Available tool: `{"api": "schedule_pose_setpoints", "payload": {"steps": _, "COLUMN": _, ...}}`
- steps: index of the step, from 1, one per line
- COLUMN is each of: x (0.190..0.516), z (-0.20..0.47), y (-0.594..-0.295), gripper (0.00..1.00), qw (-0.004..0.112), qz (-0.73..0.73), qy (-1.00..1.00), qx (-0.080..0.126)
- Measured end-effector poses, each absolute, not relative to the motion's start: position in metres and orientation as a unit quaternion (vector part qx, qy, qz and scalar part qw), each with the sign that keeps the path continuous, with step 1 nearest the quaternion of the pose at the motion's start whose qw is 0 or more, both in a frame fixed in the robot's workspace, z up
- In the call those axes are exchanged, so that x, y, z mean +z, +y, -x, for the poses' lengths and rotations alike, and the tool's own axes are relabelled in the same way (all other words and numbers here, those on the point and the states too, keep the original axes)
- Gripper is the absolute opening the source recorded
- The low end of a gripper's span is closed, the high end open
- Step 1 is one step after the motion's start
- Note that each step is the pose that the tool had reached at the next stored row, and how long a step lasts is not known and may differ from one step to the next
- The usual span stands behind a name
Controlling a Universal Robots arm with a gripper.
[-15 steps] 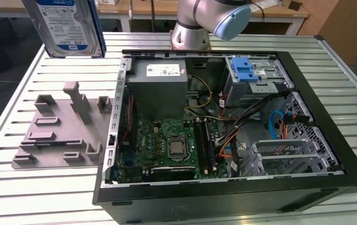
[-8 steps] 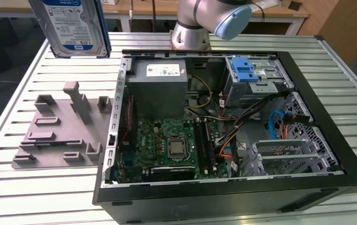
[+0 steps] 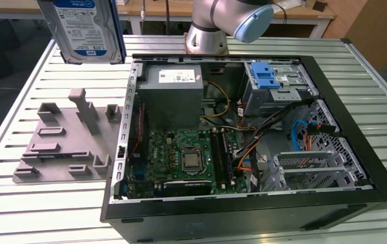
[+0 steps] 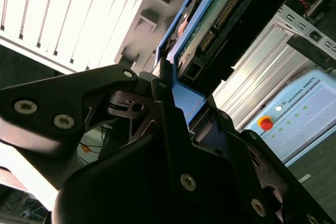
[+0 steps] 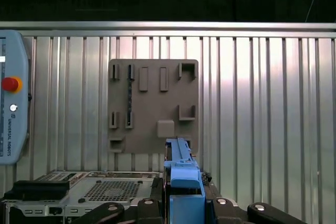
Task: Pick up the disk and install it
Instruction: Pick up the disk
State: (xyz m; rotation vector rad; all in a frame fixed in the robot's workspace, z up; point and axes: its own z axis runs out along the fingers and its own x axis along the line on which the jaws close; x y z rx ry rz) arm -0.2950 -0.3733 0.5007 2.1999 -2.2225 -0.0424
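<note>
Aloft, disk (image 3: 85, 28) hangs over grey fixture (image 3: 58, 152) beside case (image 3: 248, 216).

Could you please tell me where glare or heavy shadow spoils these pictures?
Second wrist view: the ribbed table is washed out white, while the gripper holding the disk is almost black. First wrist view: streaks of glare run along the table beside the grey plate, and the room beyond is dark. Exterior view: light is even, though the computer case is shadowed inside.

one disk (image 3: 85, 28), one case (image 3: 248, 216), one fixture (image 3: 58, 152)
</note>
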Motion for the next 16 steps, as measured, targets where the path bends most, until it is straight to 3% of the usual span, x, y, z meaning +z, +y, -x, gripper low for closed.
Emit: {"api": "schedule_pose_setpoints", "payload": {"steps": 16, "x": 0.500, "z": 0.274, "y": -0.405, "gripper": 0.36, "qw": 0.007, "qz": -0.703, "qy": -0.711, "qx": -0.014}}
